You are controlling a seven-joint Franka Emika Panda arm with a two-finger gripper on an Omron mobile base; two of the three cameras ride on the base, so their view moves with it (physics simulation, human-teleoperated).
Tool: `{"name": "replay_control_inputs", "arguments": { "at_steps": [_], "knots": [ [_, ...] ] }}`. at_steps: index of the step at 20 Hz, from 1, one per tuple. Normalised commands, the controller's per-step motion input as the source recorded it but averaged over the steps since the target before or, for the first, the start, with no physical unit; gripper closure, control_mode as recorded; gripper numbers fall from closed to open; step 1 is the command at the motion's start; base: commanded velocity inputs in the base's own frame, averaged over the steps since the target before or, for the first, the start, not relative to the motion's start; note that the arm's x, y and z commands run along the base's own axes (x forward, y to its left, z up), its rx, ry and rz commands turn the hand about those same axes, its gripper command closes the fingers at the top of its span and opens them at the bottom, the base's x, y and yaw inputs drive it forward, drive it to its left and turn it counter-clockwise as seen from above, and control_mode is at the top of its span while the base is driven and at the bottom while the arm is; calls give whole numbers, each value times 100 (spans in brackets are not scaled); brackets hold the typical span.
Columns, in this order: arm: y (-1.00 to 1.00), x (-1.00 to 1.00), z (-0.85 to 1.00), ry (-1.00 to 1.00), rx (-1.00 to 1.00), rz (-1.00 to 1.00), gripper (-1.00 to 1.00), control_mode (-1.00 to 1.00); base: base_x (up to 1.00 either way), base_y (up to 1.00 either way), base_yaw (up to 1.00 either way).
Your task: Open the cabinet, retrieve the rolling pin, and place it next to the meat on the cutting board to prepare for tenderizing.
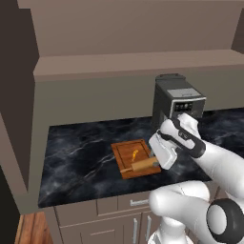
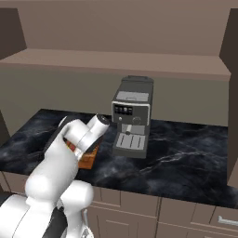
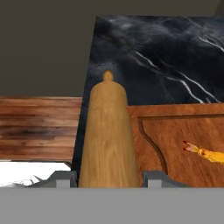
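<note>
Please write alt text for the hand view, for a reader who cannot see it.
The gripper holds a light wooden rolling pin that points away from the camera, above the edge of a reddish-brown cutting board. A small orange-yellow piece of meat lies on the board, to the right of the pin. Beyond is a black marble counter.

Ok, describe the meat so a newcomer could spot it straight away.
Find the black marble counter left of the grey coffee machine. On it lies a reddish-brown wooden cutting board. The meat is the tiny curved orange-yellow strip there, far smaller than the tan wooden rolling pin alongside.
</note>
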Motion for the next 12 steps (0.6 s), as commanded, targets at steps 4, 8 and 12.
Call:
{"name": "replay_control_inputs", "arguments": {
  "at_steps": [4,8,12],
  "knots": [
    [0,28,-25,0,0,6,100,-100,0,0,0],
    [0,19,-25,0,0,2,100,-100,0,0,0],
    [0,18,-18,0,0,0,100,-100,0,0,0]
  ]
}}
